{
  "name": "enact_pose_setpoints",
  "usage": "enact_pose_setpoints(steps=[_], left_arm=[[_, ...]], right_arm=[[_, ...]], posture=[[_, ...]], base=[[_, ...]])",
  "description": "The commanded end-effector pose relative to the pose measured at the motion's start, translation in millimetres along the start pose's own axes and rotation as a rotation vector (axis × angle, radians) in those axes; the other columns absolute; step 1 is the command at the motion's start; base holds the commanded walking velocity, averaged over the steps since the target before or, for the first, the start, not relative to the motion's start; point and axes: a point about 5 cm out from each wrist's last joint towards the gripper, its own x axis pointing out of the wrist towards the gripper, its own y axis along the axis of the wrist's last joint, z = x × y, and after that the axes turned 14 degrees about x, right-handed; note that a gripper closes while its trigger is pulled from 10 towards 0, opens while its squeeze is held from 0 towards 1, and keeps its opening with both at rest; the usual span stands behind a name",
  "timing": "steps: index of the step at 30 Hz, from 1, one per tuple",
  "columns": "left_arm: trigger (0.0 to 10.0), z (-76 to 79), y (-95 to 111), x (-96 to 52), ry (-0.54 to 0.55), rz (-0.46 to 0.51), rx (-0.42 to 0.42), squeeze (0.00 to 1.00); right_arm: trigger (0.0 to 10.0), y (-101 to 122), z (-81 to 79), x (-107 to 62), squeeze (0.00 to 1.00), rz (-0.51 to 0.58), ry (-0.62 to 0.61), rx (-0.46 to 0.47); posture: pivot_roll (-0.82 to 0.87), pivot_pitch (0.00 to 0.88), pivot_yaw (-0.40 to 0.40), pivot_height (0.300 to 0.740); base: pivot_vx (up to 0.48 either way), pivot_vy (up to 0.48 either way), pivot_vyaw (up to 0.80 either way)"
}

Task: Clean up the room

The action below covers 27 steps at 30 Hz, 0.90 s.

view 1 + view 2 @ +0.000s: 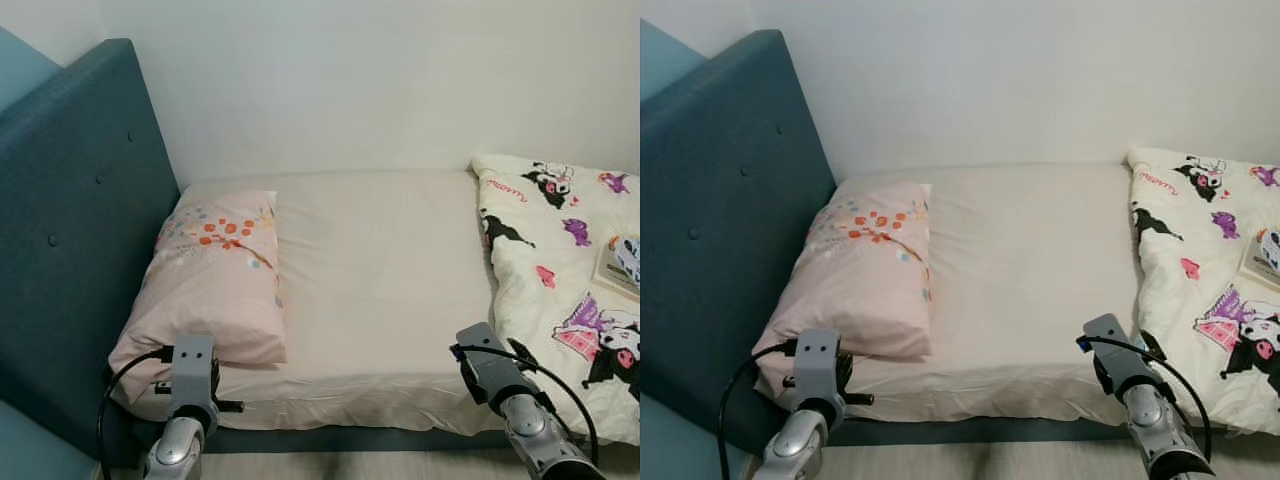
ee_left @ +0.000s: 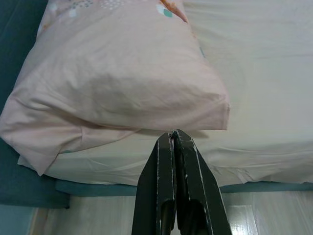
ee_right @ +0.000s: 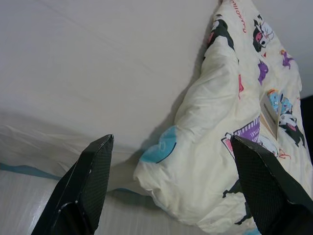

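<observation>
Left wrist view: left gripper (image 2: 173,137) pressed shut, empty, tips just short of the near edge of the pink pillow (image 2: 117,83). Right gripper (image 3: 171,147) spread wide, empty, aimed at the bunched corner of the cartoon-print duvet (image 3: 230,132) at the bed's near edge.

Step, as a judgement: bed-making not yet started, both arms staged at the bed front w/ nothing held. Next move prob calls for the right gripper to close on the duvet corner and drag it across toward the pillow; left needs opening first if it's to help.

Room: bare sheet (image 1: 390,280) between pillow and duvet is open. Headboard (image 1: 80,220) hems in the left, wall behind. A small booklet (image 1: 618,268) sits on the duvet, could slide off when pulled.
</observation>
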Motion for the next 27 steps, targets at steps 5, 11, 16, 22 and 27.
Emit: enact_pose_setpoints(steps=[5,11,16,22,27], left_arm=[[10.0,1.2,-9.3,-4.9,-0.005,-0.029,0.01,0.0],[10.0,-6.4,-8.4,-5.6,0.026,-0.024,0.009,0.0],[10.0,-11.0,-13.9,-11.3,0.043,-0.034,0.011,0.0],[10.0,-9.2,-15.7,-15.2,0.039,-0.038,0.016,0.0],[10.0,-17.9,-14.5,-14.1,0.064,-0.035,0.022,0.0]], right_arm=[[10.0,-4.7,0.6,-2.7,0.0,-0.007,-0.003,0.009],[10.0,-4.4,-1.7,-2.7,0.0,-0.004,-0.001,0.01],[10.0,-4.4,-6.5,-3.2,0.0,0.0,0.003,0.011],[10.0,-5.0,-10.5,-3.8,0.0,0.0,0.007,-0.003],[10.0,-5.3,-12.0,-4.4,0.0,0.004,0.007,0.006]], posture=[[-0.07,0.131,0.036,0.74],[-0.05,0.129,0.017,0.74],[-0.06,0.133,0.008,0.74],[-0.02,0.13,0.013,0.74],[-0.02,0.13,0.009,0.74]], base=[[0.0,0.0,0.0],[0.0,0.0,0.0],[0.0,0.0,0.0],[0.0,0.0,0.0],[0.0,0.0,0.0]])
